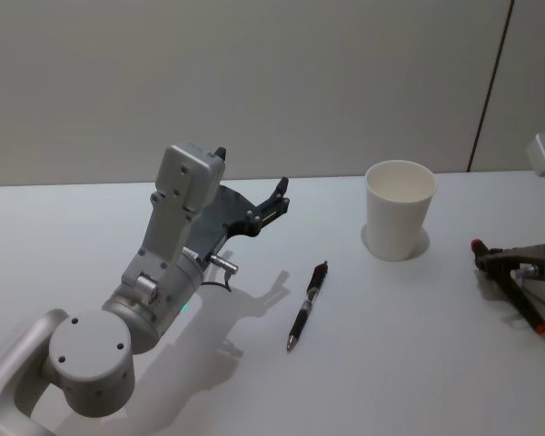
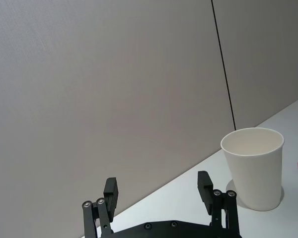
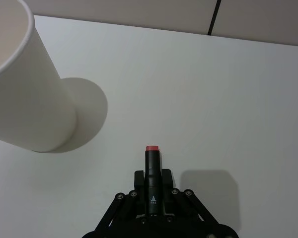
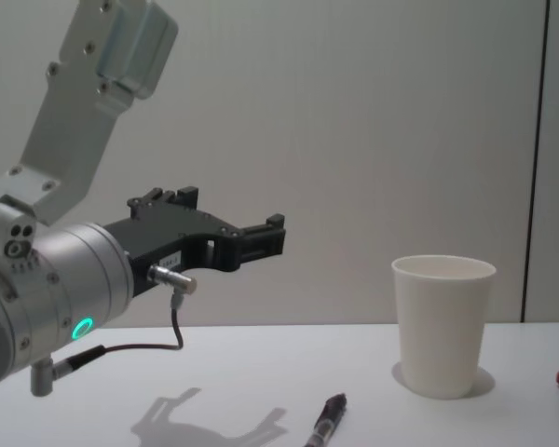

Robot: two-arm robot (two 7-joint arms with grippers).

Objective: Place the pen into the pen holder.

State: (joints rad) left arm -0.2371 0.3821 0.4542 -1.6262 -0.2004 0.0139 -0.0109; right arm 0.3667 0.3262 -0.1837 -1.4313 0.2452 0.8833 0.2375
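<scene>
pen [image 1: 307, 306] lay on table [image 1: 73, 236] front-left of pen holder [image 1: 399, 210] | left gripper [image 1: 252, 173] hung left of pen | second pen [image 3: 152, 158] sat in right gripper [image 3: 153, 176], right of pen holder

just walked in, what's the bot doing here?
It's a pen-into-cup job. The left tool is open and raised above the table, left of a black pen that lies flat with nothing touching it. The white paper cup stands upright beyond the pen. To the cup's right, the right tool is shut on a red-tipped pen, held low over the table. No pen sticks out of the cup.
</scene>
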